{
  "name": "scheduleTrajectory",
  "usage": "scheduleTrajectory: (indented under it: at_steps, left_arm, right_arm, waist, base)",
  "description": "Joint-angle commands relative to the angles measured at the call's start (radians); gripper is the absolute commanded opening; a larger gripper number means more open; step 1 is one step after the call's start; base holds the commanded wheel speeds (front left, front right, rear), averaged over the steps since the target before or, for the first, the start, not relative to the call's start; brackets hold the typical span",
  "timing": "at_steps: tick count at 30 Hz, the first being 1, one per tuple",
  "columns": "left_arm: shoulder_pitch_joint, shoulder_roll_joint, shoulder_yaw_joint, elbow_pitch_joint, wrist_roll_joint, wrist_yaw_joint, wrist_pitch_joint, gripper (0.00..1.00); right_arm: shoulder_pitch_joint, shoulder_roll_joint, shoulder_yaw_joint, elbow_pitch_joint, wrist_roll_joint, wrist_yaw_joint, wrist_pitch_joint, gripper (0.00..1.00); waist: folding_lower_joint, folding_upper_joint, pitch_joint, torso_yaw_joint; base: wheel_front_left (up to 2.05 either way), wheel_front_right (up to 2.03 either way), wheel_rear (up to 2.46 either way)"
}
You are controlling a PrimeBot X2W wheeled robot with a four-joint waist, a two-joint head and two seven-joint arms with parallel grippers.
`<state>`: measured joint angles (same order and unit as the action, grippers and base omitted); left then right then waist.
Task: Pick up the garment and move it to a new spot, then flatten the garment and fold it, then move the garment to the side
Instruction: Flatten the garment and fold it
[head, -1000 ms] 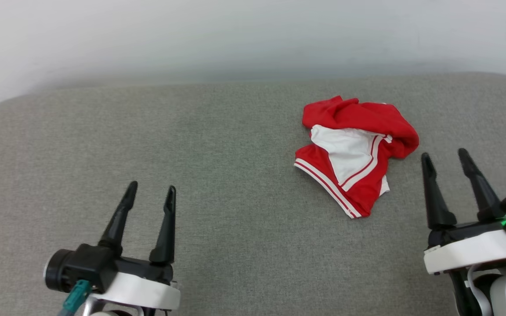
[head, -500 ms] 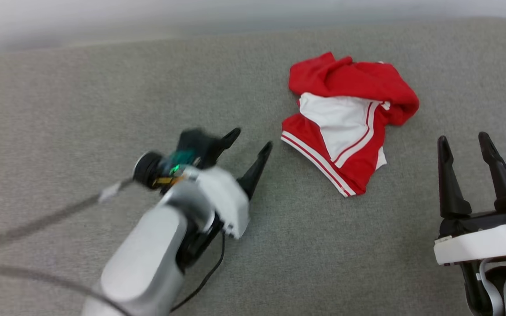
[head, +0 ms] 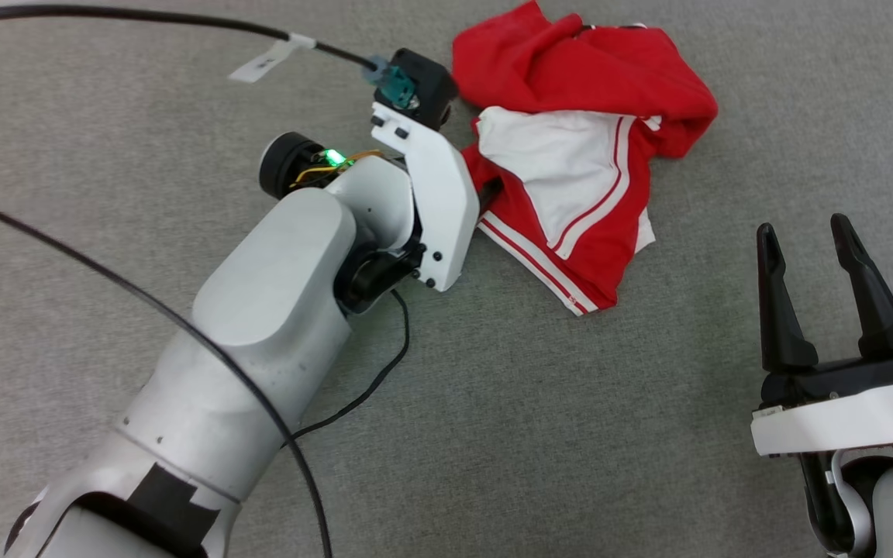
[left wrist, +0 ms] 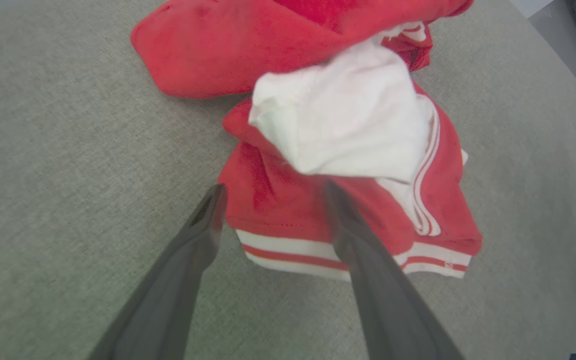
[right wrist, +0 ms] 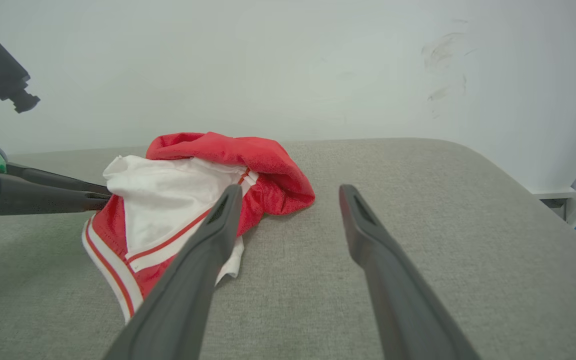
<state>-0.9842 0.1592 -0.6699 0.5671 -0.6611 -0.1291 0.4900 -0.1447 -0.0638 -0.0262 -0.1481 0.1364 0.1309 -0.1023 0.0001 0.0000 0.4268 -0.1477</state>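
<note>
We start with the grey padded surface (head: 648, 434), which spans the head view and gives the cloth a soft, flat bed to be spread on. Across the left half of that view our left arm (head: 260, 325) stretches diagonally toward the top centre. There the garment (head: 570, 167) lies bunched in a red-and-white heap, a white panel showing among the red fabric. The right gripper (head: 802, 225) sits at the lower right with its fingers spread and nothing held. It is near the heap but apart from it, on standby as we judge. The left gripper (left wrist: 273, 190) is spread too, straddling the heap's near edge above the striped hem without pinching it. We judge it is placed to close on that fold for the lift. A thin black cable (head: 144, 14) trails along the top left.
</note>
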Motion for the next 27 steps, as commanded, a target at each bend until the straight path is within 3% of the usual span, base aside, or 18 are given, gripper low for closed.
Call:
scheduleTrajectory:
  at_steps: [1, 7, 8, 9, 13, 19, 27]
  left_arm:
    - [-0.016, -0.005, -0.004, 0.01, -0.006, -0.001, -0.001, 1.0]
    - [-0.046, -0.023, -0.088, 0.096, -0.044, -0.001, -0.008, 1.0]
    - [-0.044, -0.022, -0.098, 0.104, -0.053, -0.001, -0.021, 0.39]
    - [-0.04, -0.022, -0.103, 0.11, -0.064, -0.001, -0.041, 0.0]
    - [-0.027, 0.001, -0.113, 0.119, -0.086, -0.001, -0.16, 0.0]
    - [0.014, 0.055, -0.051, 0.114, -0.099, 0.003, -0.387, 0.0]
    - [0.084, 0.163, 0.016, -0.075, -0.046, 0.087, -0.601, 0.0]
  right_arm:
    - [-0.021, 0.004, -0.001, 0.004, -0.004, 0.0, -0.005, 1.0]
    - [-0.029, 0.01, 0.003, 0.019, -0.012, 0.0, -0.019, 1.0]
    - [-0.032, 0.01, 0.005, 0.022, -0.014, 0.0, -0.019, 1.0]
    - [-0.033, 0.011, 0.007, 0.024, -0.017, 0.0, -0.02, 1.0]
    - [-0.031, 0.012, 0.005, 0.033, -0.025, 0.0, -0.021, 1.0]
    - [-0.004, 0.012, -0.001, 0.047, -0.027, 0.0, -0.013, 1.0]
    - [0.025, 0.0, 0.005, 0.057, -0.019, 0.0, 0.015, 1.0]
  waist:
    - [-0.0001, 0.0, 0.015, -0.013]
    - [-0.0001, 0.0, 0.032, -0.02]
    - [-0.0001, 0.0, 0.033, -0.02]
    - [-0.0001, 0.0, 0.032, -0.02]
    - [-0.0001, 0.0, 0.013, -0.007]
    - [-0.0001, 0.0, -0.062, 0.038]
    - [-0.0001, 0.0, -0.164, 0.118]
  base:
    - [0.0, 0.0, 0.0]
    - [0.0, 0.0, 0.0]
    - [0.0, 0.0, 0.0]
    - [0.0, 0.0, 0.0]
    - [0.0, 0.0, 0.0]
    - [0.0, 0.0, 0.0]
    - [0.0, 0.0, 0.0]
